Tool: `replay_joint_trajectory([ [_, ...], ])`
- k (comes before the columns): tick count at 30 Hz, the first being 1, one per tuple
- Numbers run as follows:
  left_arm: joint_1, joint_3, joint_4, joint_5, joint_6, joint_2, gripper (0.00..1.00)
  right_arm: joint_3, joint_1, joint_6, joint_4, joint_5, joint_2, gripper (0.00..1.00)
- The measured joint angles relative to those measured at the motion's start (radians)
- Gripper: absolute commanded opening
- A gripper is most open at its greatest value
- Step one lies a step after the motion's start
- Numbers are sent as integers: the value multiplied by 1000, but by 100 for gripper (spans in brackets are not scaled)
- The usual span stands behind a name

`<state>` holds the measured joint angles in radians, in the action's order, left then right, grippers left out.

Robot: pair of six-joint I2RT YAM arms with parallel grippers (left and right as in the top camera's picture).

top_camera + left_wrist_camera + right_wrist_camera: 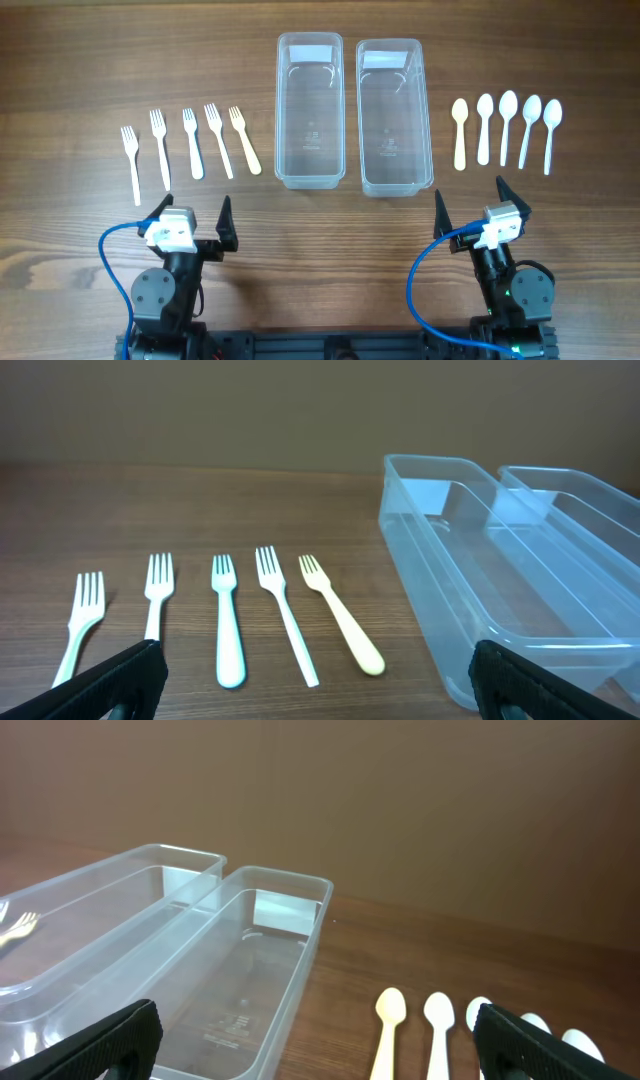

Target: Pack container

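Two clear plastic containers stand side by side at the table's middle back, the left container (309, 110) and the right container (392, 115), both empty. Several plastic forks (192, 143) lie in a row to the left; the rightmost fork is cream (342, 626). Several plastic spoons (506, 128) lie in a row to the right; the leftmost spoon is cream (387, 1030). My left gripper (196, 212) is open and empty, in front of the forks. My right gripper (470, 200) is open and empty, in front of the spoons and the right container (235, 985).
The wooden table (90, 60) runs across the whole view. Both arm bases sit at the front edge, each with a blue cable (112, 262).
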<state>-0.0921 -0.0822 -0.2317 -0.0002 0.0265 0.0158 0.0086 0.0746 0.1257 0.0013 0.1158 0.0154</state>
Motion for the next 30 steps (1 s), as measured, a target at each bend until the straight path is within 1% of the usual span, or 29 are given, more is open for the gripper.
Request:
replay_joint_trajectory([
  [6,0,0,0,24,0,18,100,0,0,-16,0,16,0,100],
  [11,0,0,32,66,24,19,100,0,0,-195,0,23,0,100],
  [14,0,0,48,71,126,20,100,3,0,-328,-18,24,0,99],
  [16,0,-15,40,69,211,29,100,31,0,-367,-86,26,10,100],
  [18,0,-46,29,53,249,50,100,91,0,-367,-177,26,43,100],
  [20,0,-84,16,29,269,82,100,196,0,-367,-284,25,130,100],
  [22,0,-173,-7,-27,293,175,100,278,0,-365,-357,22,219,100],
  [23,0,-216,-23,-49,298,226,100,343,0,-364,-410,14,293,100],
  [25,0,-295,-55,-79,302,326,100,430,0,-356,-444,-3,416,100],
  [27,0,-404,-109,-108,303,468,100,562,0,-317,-481,-26,589,100],
  [30,18,-607,-221,-131,296,728,100,758,0,-247,-522,-51,814,100],
])
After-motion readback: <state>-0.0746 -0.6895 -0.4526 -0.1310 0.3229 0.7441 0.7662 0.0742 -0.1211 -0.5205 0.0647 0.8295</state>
